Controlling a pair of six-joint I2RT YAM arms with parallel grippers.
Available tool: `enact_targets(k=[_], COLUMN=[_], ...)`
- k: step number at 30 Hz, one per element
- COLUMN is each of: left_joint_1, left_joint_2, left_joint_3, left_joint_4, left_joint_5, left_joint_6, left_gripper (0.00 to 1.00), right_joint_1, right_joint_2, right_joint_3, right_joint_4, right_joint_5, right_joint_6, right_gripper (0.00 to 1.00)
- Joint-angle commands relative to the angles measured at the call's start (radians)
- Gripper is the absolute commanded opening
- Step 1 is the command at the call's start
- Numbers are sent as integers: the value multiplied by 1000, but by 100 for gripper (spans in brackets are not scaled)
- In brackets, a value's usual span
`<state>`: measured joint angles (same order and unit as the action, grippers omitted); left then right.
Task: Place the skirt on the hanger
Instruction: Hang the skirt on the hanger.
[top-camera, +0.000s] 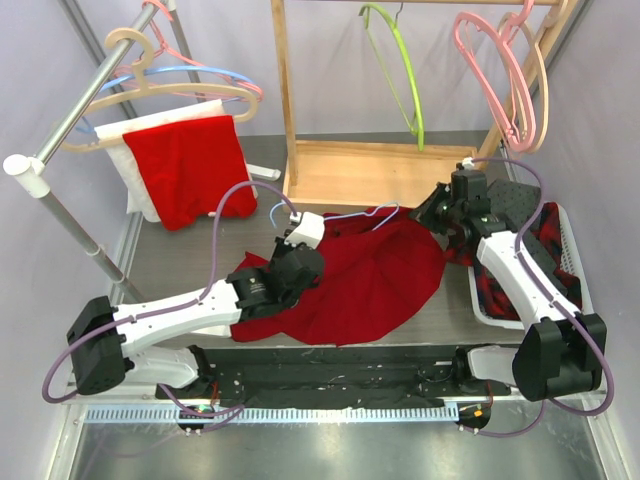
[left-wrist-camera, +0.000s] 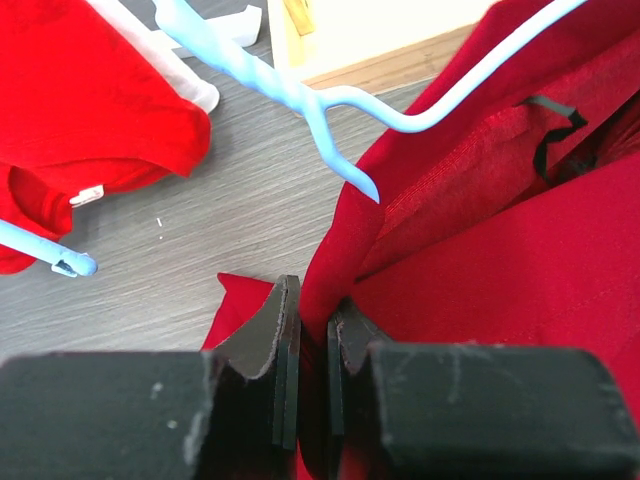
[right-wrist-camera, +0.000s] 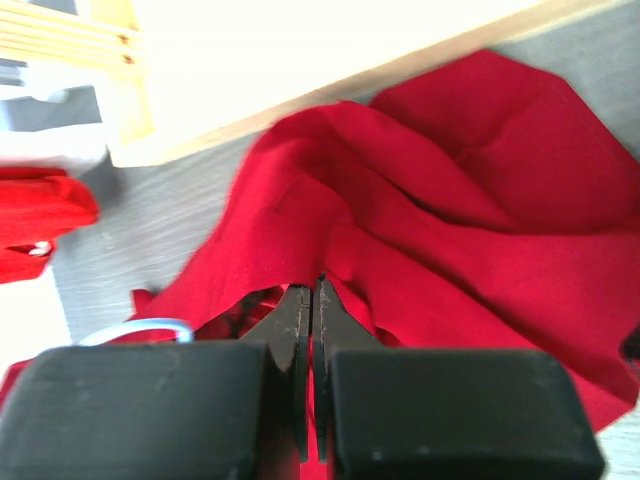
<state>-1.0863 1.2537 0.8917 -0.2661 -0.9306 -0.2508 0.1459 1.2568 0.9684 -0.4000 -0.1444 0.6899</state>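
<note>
The red skirt (top-camera: 375, 280) lies crumpled on the table between my arms. A light blue hanger (top-camera: 335, 214) rests at its far edge, one arm running into the waist opening (left-wrist-camera: 470, 150). The hanger (left-wrist-camera: 330, 100) shows close up in the left wrist view. My left gripper (top-camera: 318, 250) is shut on a fold of the skirt's edge (left-wrist-camera: 313, 330). My right gripper (top-camera: 438, 222) is shut on the skirt (right-wrist-camera: 430, 230) at its far right side, red cloth pinched between the tips (right-wrist-camera: 316, 300). A bit of the hanger (right-wrist-camera: 150, 328) shows beside it.
A metal rack (top-camera: 60, 130) at the left carries several hangers, a red garment (top-camera: 190, 165) and a white cloth. A wooden stand (top-camera: 380, 170) at the back holds a green hanger (top-camera: 400, 70); pink hangers (top-camera: 500, 70) hang at the right. A white basket (top-camera: 560, 260) holds plaid clothing.
</note>
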Motion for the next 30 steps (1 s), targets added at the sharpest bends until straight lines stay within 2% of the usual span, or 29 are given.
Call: enact_targets(k=[1,14,21,25,30], left_joint_1=[3,-9,-11,-11,-11], left_joint_2=[1,42,108,113,130], left_joint_3=[-11,-8,62,95,170], left_joint_4=[28,53,-9,25,111], left_joint_5=[-39,-57,-97,-79,-18], left_joint_6=[10,25,1,34,129], left_gripper=[0,0,0,0,0], right_joint_1=[-34,-55,-55,-52,19], right_joint_2=[-33,-45,-114,-116,-117], right_joint_3=[85,132,87,73,47], right_joint_4=[26,85,199,191,138], right_joint_5=[-20,-129,-313,-438,-481], right_joint_6=[3,37,49,13,-90], right_gripper=[1,1,1,1,1])
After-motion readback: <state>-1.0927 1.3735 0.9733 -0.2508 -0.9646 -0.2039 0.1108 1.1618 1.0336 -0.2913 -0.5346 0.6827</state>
